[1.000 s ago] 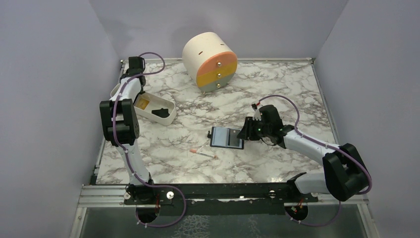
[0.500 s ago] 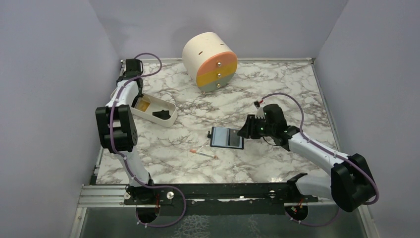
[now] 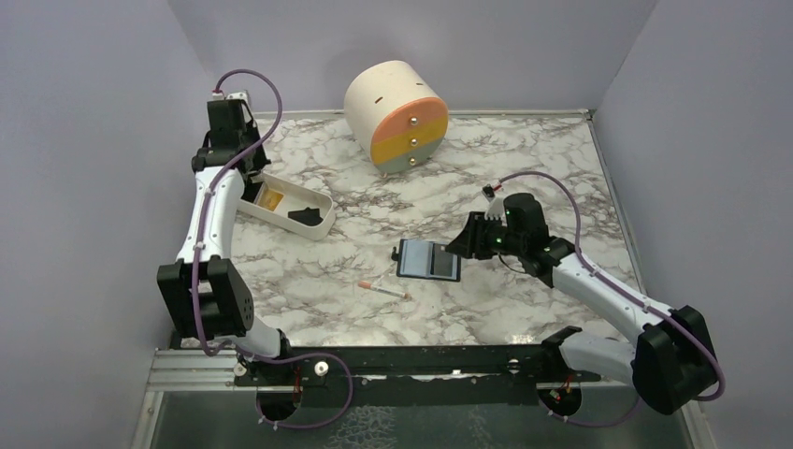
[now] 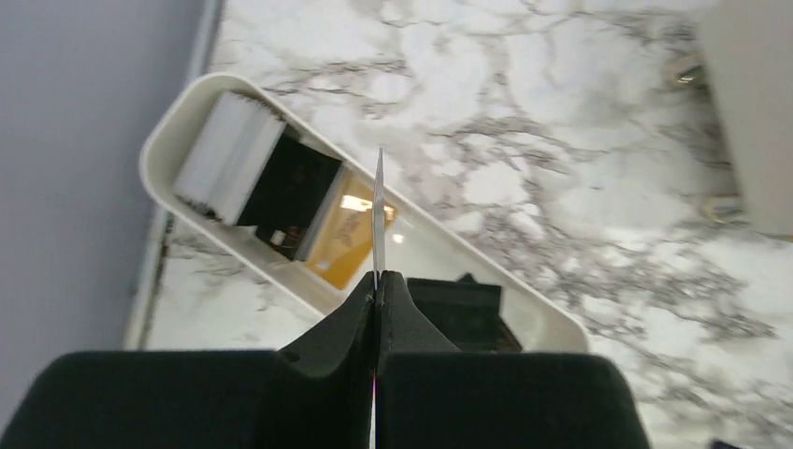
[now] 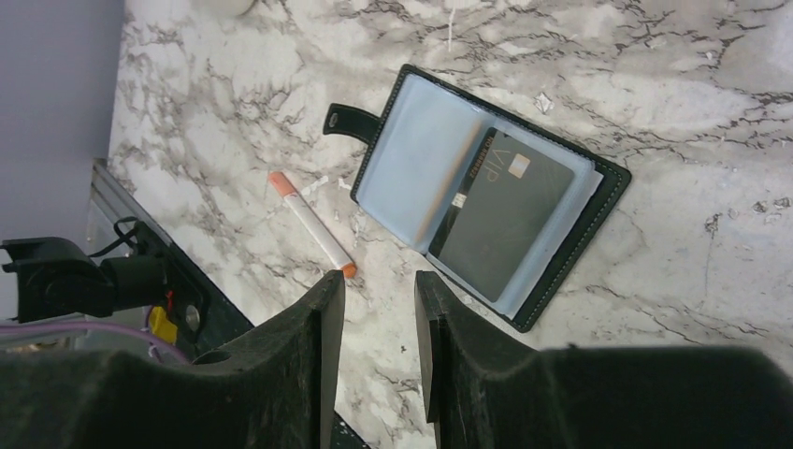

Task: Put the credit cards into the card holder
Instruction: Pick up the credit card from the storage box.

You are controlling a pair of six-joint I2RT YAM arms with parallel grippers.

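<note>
Above tray (image 4: pixel 154 154), left gripper (image 4: pixel 377 281) pinches card (image 4: pixel 379 215); right gripper (image 5: pixel 379 281) spread near card holder (image 5: pixel 411 159).

The left white-and-black jointed arm (image 3: pixel 210 215) folds at a black elbow low on the left side and reaches far back. Its wrist is raised high and bent over, so the left black two-finger gripper (image 4: pixel 377 281) points downward. Its jaws are pressed together on a thin flat plastic credit card (image 4: pixel 379 215), seen edge-on and sticking out beyond the fingertips. The right white-and-black jointed arm (image 3: pixel 598 285) folds at its elbow near the right edge and stretches toward the middle. The right black two-finger gripper (image 5: pixel 379 285) points left and slantwise down, its jaws partly apart with nothing between them.
</note>
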